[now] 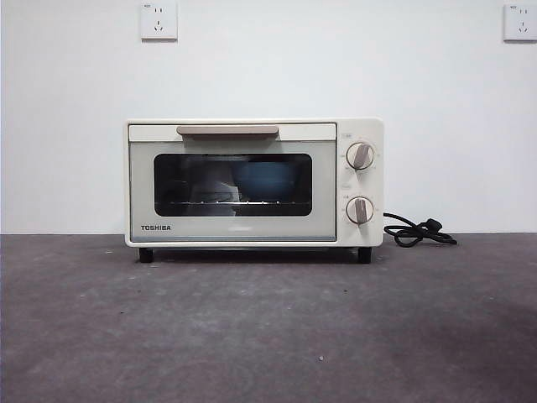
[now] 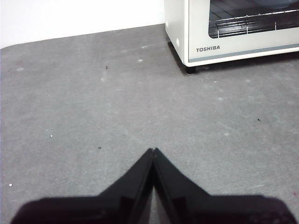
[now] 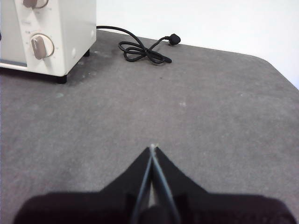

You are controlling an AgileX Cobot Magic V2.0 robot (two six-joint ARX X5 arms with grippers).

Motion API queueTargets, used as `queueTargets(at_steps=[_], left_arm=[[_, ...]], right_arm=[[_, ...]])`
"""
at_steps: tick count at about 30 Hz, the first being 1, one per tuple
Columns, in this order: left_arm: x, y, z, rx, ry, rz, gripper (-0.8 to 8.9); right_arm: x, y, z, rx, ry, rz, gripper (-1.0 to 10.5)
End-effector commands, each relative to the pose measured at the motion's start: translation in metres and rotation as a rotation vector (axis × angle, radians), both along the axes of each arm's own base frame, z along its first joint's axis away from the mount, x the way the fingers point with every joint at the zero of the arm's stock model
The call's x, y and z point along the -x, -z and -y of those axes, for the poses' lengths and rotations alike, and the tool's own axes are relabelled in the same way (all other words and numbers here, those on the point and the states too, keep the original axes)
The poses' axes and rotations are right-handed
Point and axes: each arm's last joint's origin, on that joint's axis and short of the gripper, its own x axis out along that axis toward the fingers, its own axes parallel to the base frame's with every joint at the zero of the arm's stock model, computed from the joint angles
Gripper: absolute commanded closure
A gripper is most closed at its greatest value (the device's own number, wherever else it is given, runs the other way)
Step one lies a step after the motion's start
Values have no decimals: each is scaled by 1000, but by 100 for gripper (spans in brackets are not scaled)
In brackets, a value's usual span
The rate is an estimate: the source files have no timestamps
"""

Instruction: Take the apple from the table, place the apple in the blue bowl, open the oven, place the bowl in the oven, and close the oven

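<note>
Bare grey table (image 1: pixel 268 336) under a white wall, and the oven (image 1: pixel 252 180) sits shut, the blue bowl (image 1: pixel 264 180) behind its glass, well beyond both sets of fingertips. The left gripper (image 2: pixel 153 150) and right gripper (image 3: pixel 153 147) are pressed closed, holding nothing. The apple can't be made out, so the likely slip is an unloaded bowl or a door not fully latched.

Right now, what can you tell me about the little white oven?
The oven is a small cream-white box with TOSHIBA printed low on its front. Its door is shut, with a dark glass window and a beige bar handle on top. Through the glass a wire rack shows, with the blue bowl sitting on it. Two round knobs stack on one side. It stands on short black feet on the grey table, and its black cord lies coiled beside it.
</note>
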Motion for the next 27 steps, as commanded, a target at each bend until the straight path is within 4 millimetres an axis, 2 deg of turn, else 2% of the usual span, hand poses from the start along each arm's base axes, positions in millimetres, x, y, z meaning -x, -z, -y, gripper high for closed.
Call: queueTargets(at_steps=[1,10,27], left_arm=[[0,3,0,6,-4,-7,817],[0,3,0,6,-4,-6,817],[0,4,0,6,-4,-14,817]], right_arm=[[1,7,0,-4,1,14,945],[6,7,3,11,88,36,945],[6,8,-6,10,-2,28,945]])
